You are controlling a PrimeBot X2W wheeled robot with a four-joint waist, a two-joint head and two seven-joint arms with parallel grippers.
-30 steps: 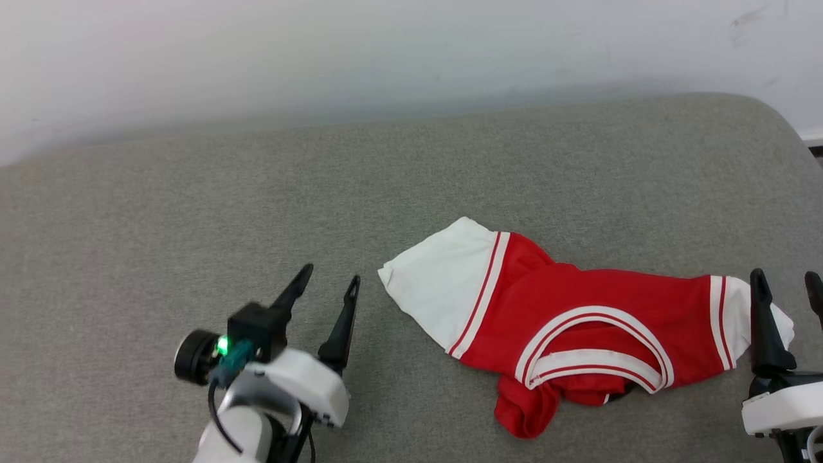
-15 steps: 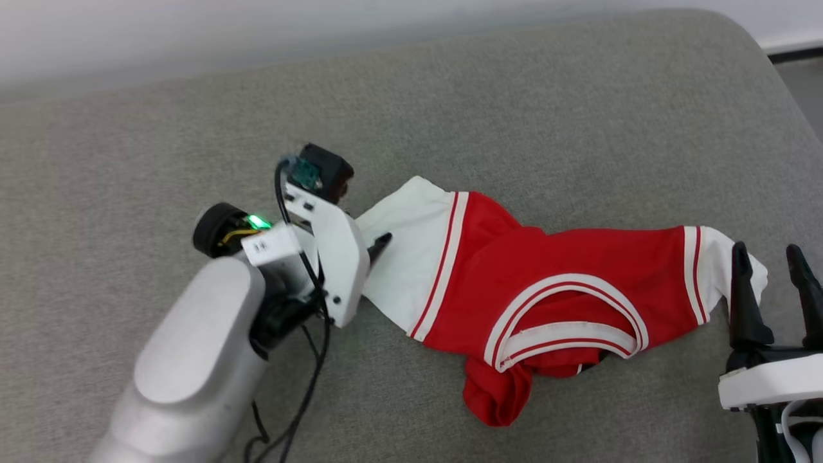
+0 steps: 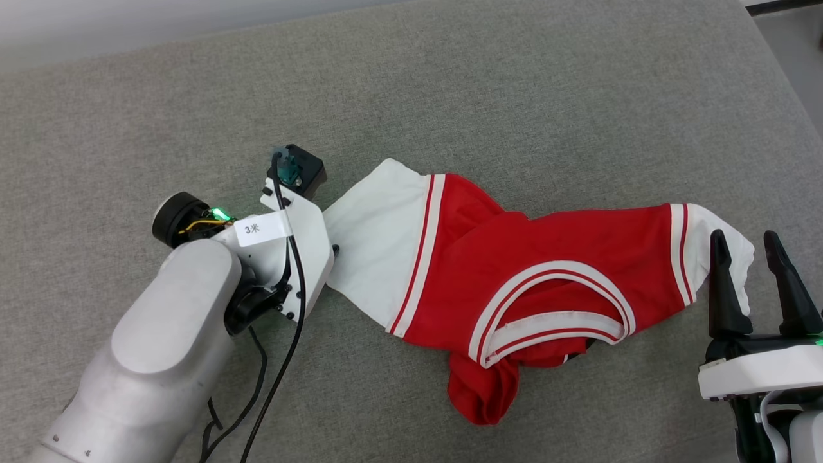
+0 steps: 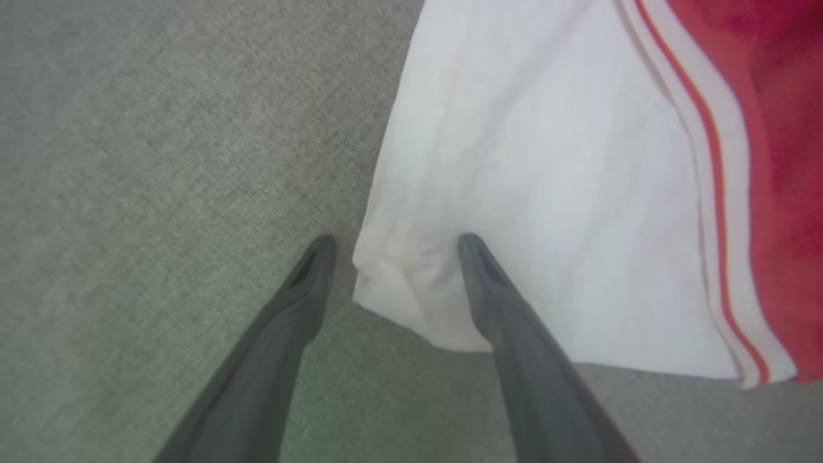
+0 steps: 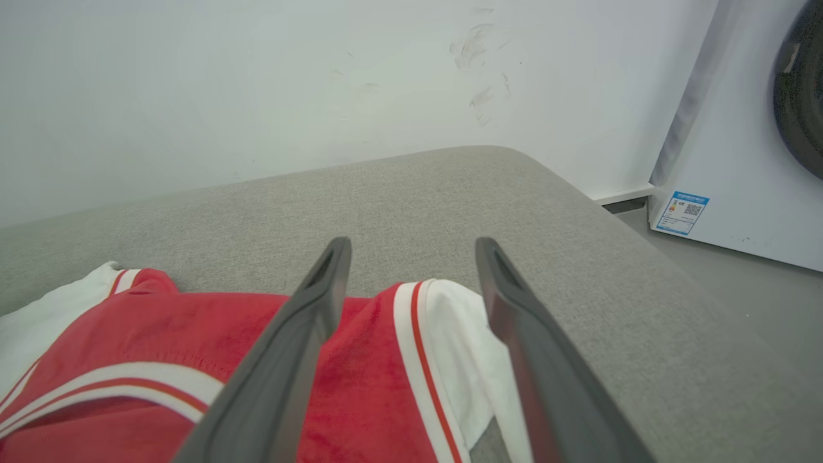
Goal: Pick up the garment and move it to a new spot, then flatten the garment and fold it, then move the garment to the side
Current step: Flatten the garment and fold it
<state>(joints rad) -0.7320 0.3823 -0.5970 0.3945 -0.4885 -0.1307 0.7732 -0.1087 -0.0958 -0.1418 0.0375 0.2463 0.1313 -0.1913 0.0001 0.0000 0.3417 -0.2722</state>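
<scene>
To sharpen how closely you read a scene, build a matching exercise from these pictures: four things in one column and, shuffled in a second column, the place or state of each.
Column one
1. left gripper
2. right gripper
3. garment
4. white appliance

Column two
A. stands beyond the grey cushion corner
B. jaws open, one finger on each side of a white sleeve corner
C. lies crumpled on the cushion
D. jaws open, near the other sleeve

Pairs: 1-B, 2-D, 3-C, 4-A
</scene>
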